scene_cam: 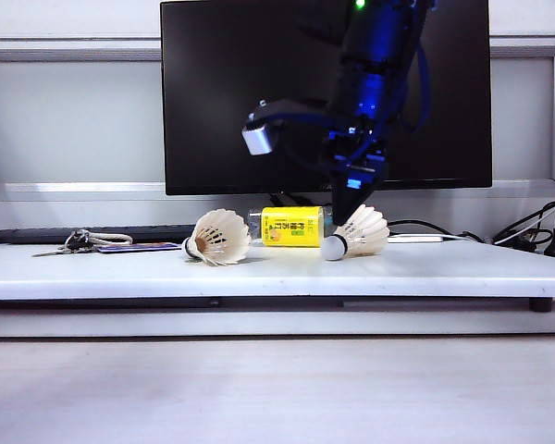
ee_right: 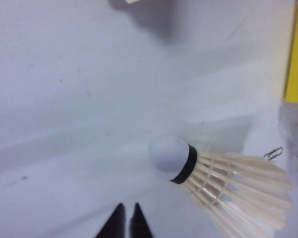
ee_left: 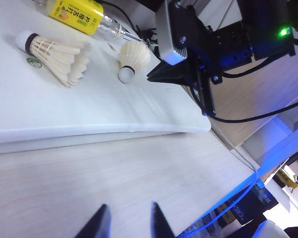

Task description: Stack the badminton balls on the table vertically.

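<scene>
Shuttlecocks lay on their sides on the white counter (scene_cam: 92,268), the left one (scene_cam: 218,238) with cork toward the keys (scene_cam: 79,241), the right one (scene_cam: 356,234) just below the right end effector (scene_cam: 348,190). The right wrist view showed that end effector (ee_right: 127,220) pressed together and empty (cork (ee_right: 170,157) nearby). The left end effector (ee_left: 127,220) hovered spread over the lower wood surface (ee_left: 139,173), seen only in its own view.

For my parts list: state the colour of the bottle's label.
Yellow label; clearest in the exterior view.

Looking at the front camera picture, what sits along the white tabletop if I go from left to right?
A bunch of metal keys → a cream feather shuttlecock lying on its side → a yellow-labelled bottle lying flat → a second cream feather shuttlecock, with the right arm's dark pincer just above it → black cables.
</scene>
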Tool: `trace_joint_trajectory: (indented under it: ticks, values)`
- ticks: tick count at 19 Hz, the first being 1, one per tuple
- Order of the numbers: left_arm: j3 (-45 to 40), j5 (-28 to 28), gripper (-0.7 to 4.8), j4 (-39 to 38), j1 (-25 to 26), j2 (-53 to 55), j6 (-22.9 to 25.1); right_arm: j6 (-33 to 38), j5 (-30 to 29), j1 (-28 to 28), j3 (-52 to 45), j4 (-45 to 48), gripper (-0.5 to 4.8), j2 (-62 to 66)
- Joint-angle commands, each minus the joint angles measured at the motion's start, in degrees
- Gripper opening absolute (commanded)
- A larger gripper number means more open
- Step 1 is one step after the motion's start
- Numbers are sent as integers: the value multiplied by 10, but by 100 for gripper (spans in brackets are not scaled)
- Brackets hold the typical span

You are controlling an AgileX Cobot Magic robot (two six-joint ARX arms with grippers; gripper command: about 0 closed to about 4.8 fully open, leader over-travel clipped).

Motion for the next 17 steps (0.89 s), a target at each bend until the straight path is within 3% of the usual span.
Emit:
trace_joint_trajectory:
  ticks: [1, 4, 10, 17]
  values:
    - [-1, 3, 116, -4, 0, -2, 16, -75, 5, 3, 3, -9, 78, -1]
    - [-1, 2, 116, -4, 0, -2, 19, -145, 33, 3, 3, -40, 92, -1]
    - [-1, 2, 116, -5, 0, -2, 44, -313, 22, 4, 3, -15, 116, -1]
    - [-1, 2, 116, -5, 0, -2, 50, -363, 4, 4, 3, 28, 127, 1]
